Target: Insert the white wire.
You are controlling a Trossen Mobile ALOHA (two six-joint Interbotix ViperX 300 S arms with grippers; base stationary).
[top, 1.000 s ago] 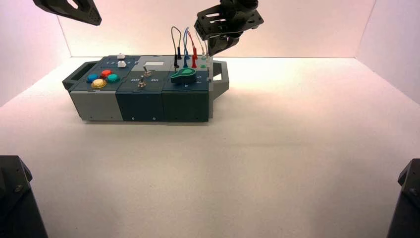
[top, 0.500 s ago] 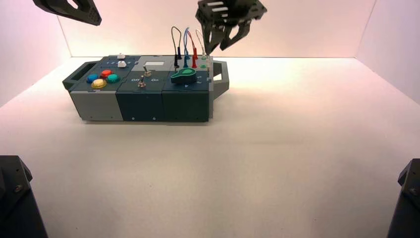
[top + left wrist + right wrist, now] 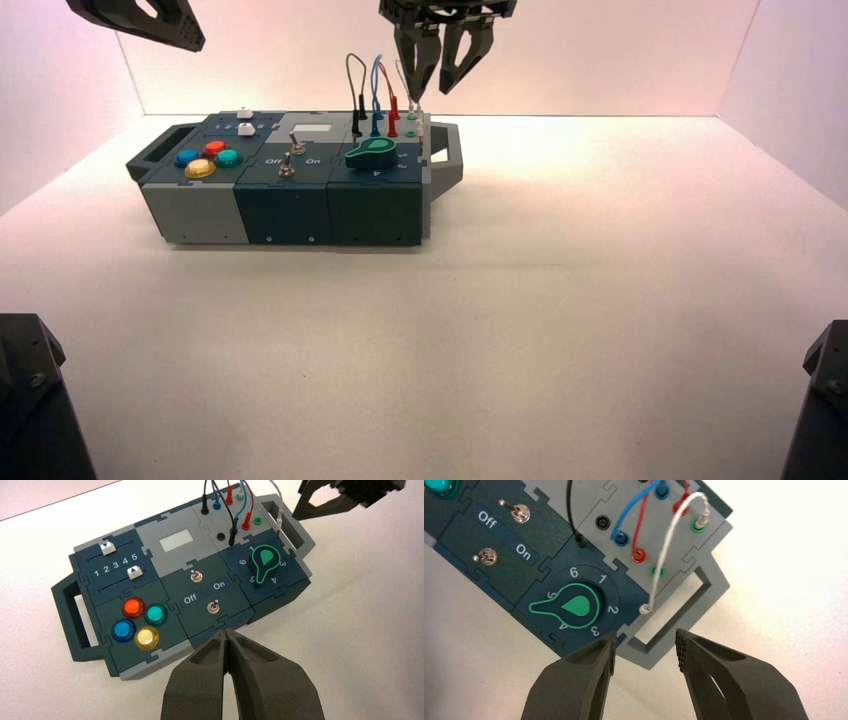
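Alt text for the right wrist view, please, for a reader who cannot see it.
The right gripper hangs open and empty above the box's grey handle frame. A thin white wire arches from a green-ringed socket to a free plug near the box's edge, beside an empty green-ringed socket. The green pointer knob sits nearby.

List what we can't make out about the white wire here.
- White wire, free plug: resting on the box or hanging above it? Right wrist view looks steeply down.
- Its arch: cut off by the left wrist view's top edge.
- High view: wire too thin, partly behind the right gripper.
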